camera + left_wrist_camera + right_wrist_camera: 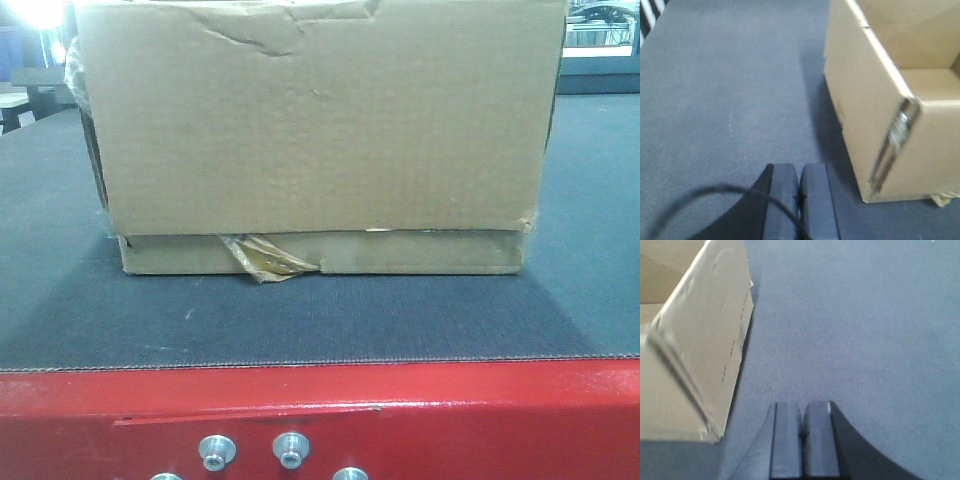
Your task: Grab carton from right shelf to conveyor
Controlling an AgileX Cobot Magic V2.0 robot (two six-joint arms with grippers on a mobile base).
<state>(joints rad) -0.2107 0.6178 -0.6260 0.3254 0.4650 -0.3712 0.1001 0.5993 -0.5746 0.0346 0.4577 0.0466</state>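
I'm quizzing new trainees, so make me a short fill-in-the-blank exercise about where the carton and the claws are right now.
1. The carton rests on the ____.
2. The frame below the belt is painted ____.
3. Both the left claw and the right claw are ____.
4. Neither claw is touching the ____.

Missing words: belt; red; shut; carton
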